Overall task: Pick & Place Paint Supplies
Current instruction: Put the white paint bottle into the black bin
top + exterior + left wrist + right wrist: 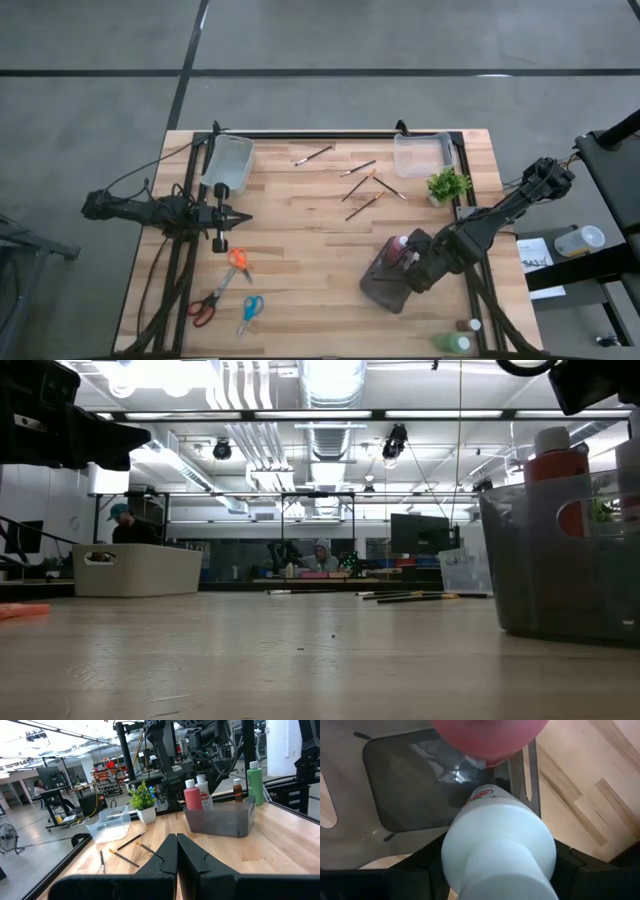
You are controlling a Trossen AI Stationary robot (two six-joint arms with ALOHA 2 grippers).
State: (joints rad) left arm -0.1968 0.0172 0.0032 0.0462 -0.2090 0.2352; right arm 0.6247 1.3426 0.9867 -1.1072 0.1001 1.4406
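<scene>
A pale butcher-block wooden table [300, 250] with a black metal frame along its edges carries a grey translucent plastic bin [385, 285] toward its right front, a clear plastic bin [228, 163] at the back left and another clear plastic container [420, 152] at the back right. Several thin dark paintbrushes [362, 190] lie scattered on the boards between the two back containers, with a small green potted plant [447, 186] just in front of the right one. Orange-handled scissors [238, 261], red-handled scissors [204, 308] and blue-handled scissors [250, 310] lie near the front left, while a green paint bottle [452, 343] and a small dark red paint bottle [467, 325] stand at the front right corner.
</scene>
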